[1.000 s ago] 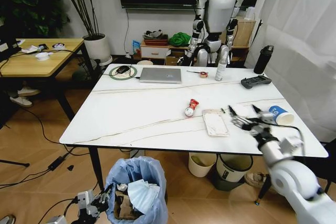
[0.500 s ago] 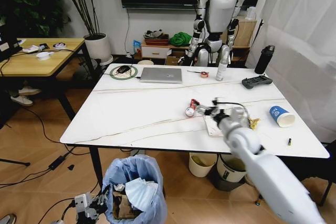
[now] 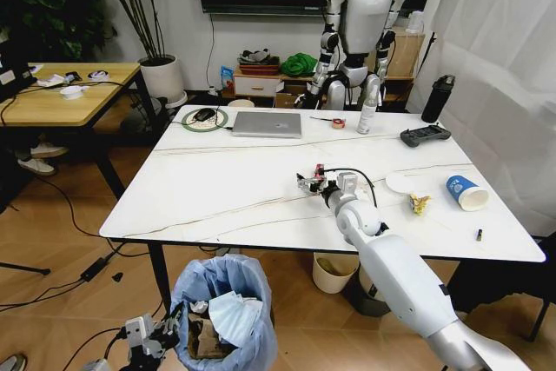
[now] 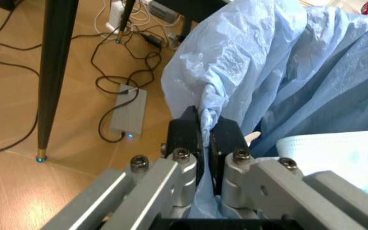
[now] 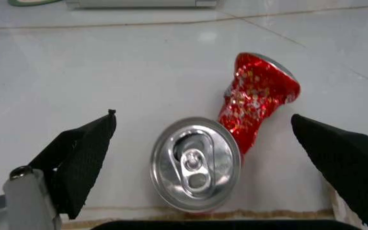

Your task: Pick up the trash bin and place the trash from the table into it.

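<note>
- The left claw (image 4: 206, 139) is low by the floor in front of the tabletop, pinched tight on the rim fold of the light-blue bag that lines the trash bin (image 3: 228, 301).
- The trash bin stands below the near edge of the tabletop (image 3: 217, 188), close to a black leg; inside it lie a pale-blue face mask (image 3: 233, 317) and some brown cardboard.
- A silver laptop (image 3: 266, 123) rests closed at the far side of the tabletop.
- The right claw (image 3: 311, 183) reaches across the middle of the tabletop with its fingers (image 5: 82, 158) spread wide, one on each side of a crushed red can (image 5: 232, 129), not touching it.
- The can lies on its side on the white surface, its silver lid with the pull tab turned toward the right wrist camera.
- Further right on the tabletop sit a yellow wrapper (image 3: 420, 203) and a blue-white paper cup (image 3: 466, 192) tipped on its side, well apart from the claw.
</note>
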Robot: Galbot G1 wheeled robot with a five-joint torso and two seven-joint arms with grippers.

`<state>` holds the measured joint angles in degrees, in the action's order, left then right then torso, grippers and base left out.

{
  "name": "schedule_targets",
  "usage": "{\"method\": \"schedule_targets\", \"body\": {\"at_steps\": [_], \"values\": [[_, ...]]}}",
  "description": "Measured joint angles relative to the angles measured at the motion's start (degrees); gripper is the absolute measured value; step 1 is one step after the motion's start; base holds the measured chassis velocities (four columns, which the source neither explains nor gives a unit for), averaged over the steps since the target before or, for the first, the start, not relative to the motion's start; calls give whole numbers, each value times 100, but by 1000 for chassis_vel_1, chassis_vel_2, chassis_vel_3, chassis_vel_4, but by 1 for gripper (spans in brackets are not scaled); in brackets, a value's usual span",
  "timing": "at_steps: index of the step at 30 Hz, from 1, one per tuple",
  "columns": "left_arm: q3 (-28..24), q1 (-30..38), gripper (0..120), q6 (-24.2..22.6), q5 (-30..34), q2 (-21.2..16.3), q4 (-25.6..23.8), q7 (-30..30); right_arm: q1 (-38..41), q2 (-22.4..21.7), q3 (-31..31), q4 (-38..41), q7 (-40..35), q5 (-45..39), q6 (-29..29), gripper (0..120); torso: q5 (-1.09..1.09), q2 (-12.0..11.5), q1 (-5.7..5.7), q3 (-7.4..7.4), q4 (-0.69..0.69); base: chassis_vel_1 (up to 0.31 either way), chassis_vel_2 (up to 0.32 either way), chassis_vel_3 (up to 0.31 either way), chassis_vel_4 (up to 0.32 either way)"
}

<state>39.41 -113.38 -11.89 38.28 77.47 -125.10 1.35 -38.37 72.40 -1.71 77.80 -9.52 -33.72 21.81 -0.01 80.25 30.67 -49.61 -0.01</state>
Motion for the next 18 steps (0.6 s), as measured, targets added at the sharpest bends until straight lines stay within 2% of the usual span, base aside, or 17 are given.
{"method": "schedule_targets", "body": {"at_steps": [4,10,12,16,17,18], "values": [[10,0,0,0,4,-11,-12,-2,-58,-12,13,-4,-8,31,27,99,0,0,0,0,0,0,0,0,0],[12,9,0,-1,8,-25,-20,-6,-136,8,46,-56,-50,84,-57,75,0,1,0,0,1,0,0,0,0],[12,9,0,-1,8,-26,-20,-6,-137,11,46,-60,-52,86,-58,74,0,1,0,0,1,0,0,0,0],[12,10,0,-1,10,-53,-17,-6,-148,46,41,-88,-67,112,-63,54,0,1,0,0,2,0,0,0,0],[12,10,0,-1,10,-53,-17,-6,-148,46,41,-88,-67,112,-63,54,0,1,0,0,2,0,0,0,0],[16,9,0,-1,20,-76,-17,-7,-158,44,27,-94,-67,116,-66,46,0,1,0,0,1,0,0,0,0]]}}
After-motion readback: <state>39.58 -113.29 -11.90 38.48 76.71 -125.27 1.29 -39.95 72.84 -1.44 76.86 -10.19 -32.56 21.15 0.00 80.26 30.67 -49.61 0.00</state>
